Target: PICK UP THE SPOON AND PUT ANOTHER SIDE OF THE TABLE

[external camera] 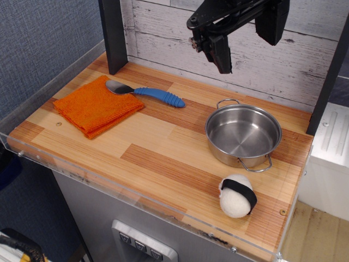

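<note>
Only view, from the front: gripper [222, 61] hangs high near the back wall, well apart from everything, holding nothing; fingers are wide apart. Spoon [146, 93] lies at back-left of the table [163, 158], silver bowl resting on the orange cloth [97, 106], blue handle pointing right. Risks: grabbing near the bowl could snag the cloth; the ribbed handle may roll or slip; pot [243, 134] and sushi toy [238, 196] crowd the right side.

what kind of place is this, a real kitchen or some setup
Most likely a staged toy-kitchen test bench, not a real kitchen: a small wood-grain table edged with clear acrylic, a robot hand hanging above it, and props such as a plush sushi piece and a small steel pot.
</note>
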`<state>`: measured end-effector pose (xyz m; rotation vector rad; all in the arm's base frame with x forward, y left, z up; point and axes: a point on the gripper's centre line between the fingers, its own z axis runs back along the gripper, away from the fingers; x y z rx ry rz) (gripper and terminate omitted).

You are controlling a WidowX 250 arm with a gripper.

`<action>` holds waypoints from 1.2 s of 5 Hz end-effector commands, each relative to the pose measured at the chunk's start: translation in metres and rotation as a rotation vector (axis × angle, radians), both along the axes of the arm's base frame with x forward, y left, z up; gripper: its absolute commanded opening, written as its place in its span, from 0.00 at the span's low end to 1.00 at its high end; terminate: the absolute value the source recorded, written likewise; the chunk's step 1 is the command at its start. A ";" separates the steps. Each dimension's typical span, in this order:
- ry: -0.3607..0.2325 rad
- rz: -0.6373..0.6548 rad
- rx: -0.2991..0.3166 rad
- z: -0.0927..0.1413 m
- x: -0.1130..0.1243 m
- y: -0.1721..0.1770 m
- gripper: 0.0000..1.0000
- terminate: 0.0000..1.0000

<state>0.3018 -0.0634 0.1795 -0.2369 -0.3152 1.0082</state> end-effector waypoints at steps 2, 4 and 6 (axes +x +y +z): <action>-0.019 0.048 0.024 0.006 0.021 0.029 1.00 0.00; 0.015 0.159 0.047 -0.013 0.014 0.083 1.00 0.00; -0.008 0.298 0.023 -0.051 0.023 0.123 1.00 0.00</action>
